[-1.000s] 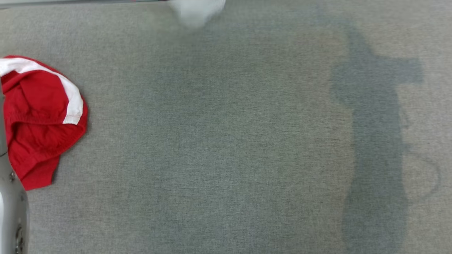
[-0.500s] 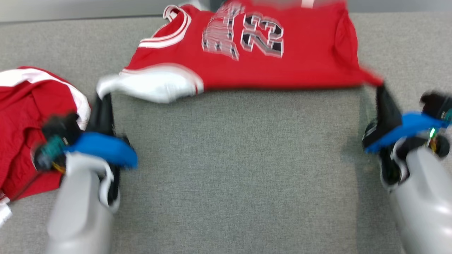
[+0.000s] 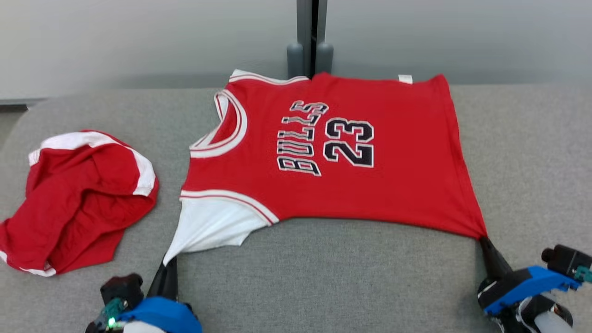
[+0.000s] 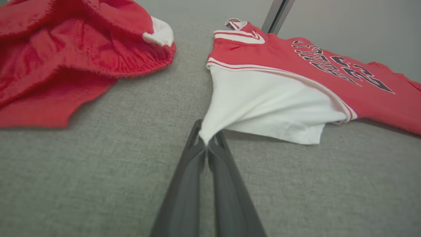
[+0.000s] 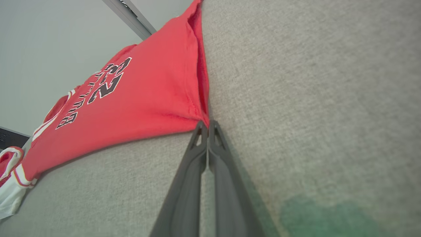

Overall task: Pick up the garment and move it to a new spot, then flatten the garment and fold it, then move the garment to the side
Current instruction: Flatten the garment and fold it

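At the jersey's (image 3: pixel 397 185) near edge: left claw (image 4: pixel 207 142) clamped on white corner, right claw (image 5: pixel 208 126) on red corner.

Crumpled red cloth (image 3: pixel 78 199) on a grey woven surface (image 3: pixel 323 282), pale wall (image 3: pixel 138 41) behind

The cloth lies in a loose heap on the left part of the surface; a white band runs along its upper fold and down its right side, and a thin white edge shows at its lower left corner; the left wrist view shows a gathered, stitched hem along one of its folds; the surface's far left corner is rounded, and a dark strip (image 3: pixel 11 107) sits there at the foot of the wall; a grey upright post (image 3: pixel 307 32) with a dark slit down its middle stands against the wall behind the far edge; two rounded grey pieces (image 3: pixel 295 60) flank its foot.
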Robot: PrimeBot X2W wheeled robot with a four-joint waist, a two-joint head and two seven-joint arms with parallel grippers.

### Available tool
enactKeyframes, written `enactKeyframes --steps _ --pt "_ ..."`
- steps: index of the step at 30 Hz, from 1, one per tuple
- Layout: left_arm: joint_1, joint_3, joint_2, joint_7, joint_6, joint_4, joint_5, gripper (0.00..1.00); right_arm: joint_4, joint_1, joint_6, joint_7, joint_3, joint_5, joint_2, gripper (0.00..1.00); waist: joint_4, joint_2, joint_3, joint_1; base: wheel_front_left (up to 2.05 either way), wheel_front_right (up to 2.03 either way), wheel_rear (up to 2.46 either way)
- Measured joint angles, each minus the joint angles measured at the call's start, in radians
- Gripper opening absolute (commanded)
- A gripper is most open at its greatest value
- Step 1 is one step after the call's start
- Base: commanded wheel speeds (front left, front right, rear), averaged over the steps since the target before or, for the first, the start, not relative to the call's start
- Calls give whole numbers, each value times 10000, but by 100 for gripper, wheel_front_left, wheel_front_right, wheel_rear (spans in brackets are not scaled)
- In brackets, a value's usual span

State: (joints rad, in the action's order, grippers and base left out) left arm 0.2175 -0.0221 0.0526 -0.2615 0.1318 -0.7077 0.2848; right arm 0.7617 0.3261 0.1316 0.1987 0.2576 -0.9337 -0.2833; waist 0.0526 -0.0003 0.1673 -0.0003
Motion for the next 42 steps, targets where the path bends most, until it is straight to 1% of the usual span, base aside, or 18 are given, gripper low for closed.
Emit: enactKeyframes --steps 5,10,13,20,25,33,42 --pt "-924 132 -42 0 4 -107 -42 0 343 -638 0 303 453 -518 -102 0 40 0 -770 1 0 0 0" --pt "-1879 40 -48 0 6 -267 107 0 548 -1348 0 447 882 -911 -100 0 77 -2 -1540 0 0 0 0" --pt "-2254 -15 -50 -2 -2 -282 324 0 527 -1668 0 508 1070 -1093 -115 0 52 -1 -1859 1 0 0 0" --pt "-2955 -226 -50 -2 -186 -263 616 0 477 -2328 0 602 1469 -1350 -121 0 -7 0 -2343 1 0 0 0" --pt "-3195 -224 -52 -2 -251 -244 617 0 366 -2694 2 627 1563 -1601 -127 0 -1 2 -2504 2 0 0 0" --pt "-3446 -148 -50 -2 -251 489 372 0 82 -2921 2 629 1231 -1576 -182 0 -3 3 -2546 3 0 0 0" --pt "-2523 -119 -31 -2 -159 1856 -173 0 -543 -2431 -6 635 721 -1172 -84 0 45 4 -2105 3 0 0 0"
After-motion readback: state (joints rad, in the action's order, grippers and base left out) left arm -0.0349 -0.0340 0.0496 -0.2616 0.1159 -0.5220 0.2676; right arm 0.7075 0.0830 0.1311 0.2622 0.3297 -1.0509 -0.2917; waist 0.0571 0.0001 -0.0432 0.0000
